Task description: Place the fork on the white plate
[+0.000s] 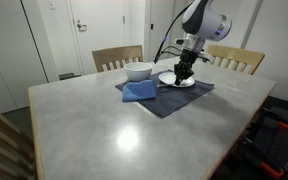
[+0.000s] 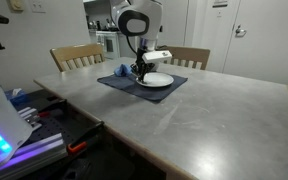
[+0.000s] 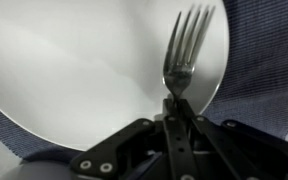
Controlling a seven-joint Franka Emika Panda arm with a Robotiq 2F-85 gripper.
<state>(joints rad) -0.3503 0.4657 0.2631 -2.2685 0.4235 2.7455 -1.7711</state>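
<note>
Found the gripper (image 3: 176, 108) clenched on the handle of the fork (image 3: 182, 62), tines pointing away from the wrist camera and lying over the right-hand part of the white plate (image 3: 74, 70) in the wrist view. Could not establish from that view either contact between tines and plate surface or a gap. Confirmed in both exterior views the gripper low over the white plate, near its edge. Noted in an exterior view the plate resting on a dark placemat (image 1: 184, 98) on the table (image 1: 134, 135), with a white bowl (image 1: 138, 71) and a folded blue cloth (image 1: 139, 91) just beside it on the same mat, neither involved. Could not resolve the fork itself in either exterior view; too small. Judged pick-up and carry complete: fork in the grasp and positioned over the target. Judged outstanding: closing any residual gap, opening the jaws, withdrawing clear. Flagged one risk: grip point close to the plate rim, hence possible overhang or tipping onto the mat on release. Recommended a slight shift toward the plate centre before letting go.
</note>
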